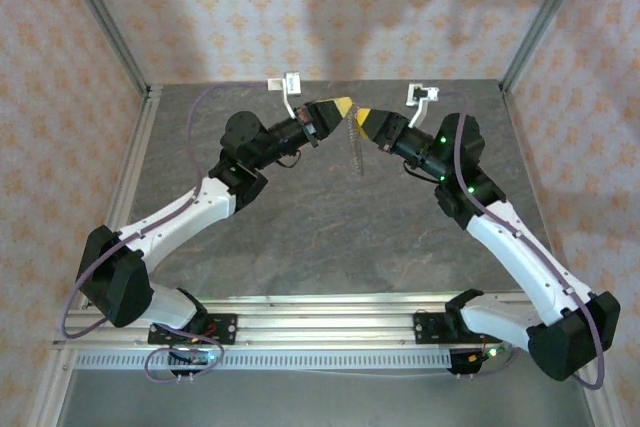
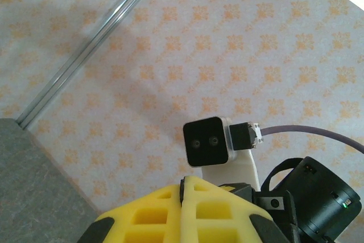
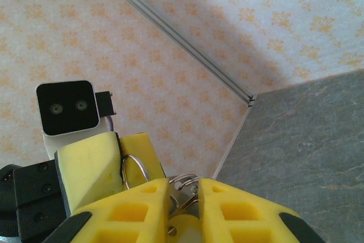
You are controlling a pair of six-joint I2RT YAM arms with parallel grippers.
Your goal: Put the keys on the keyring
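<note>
Two tips nearly touch: our left gripper [image 1: 344,105] clamps the keyring [image 3: 134,169], its loop poking out just beside the right gripper [image 3: 183,183], whose grip we cannot tell.

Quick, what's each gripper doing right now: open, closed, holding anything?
Left gripper: closed on the keyring.
Right gripper: partly open, with metal loops between its fingers.
</note>
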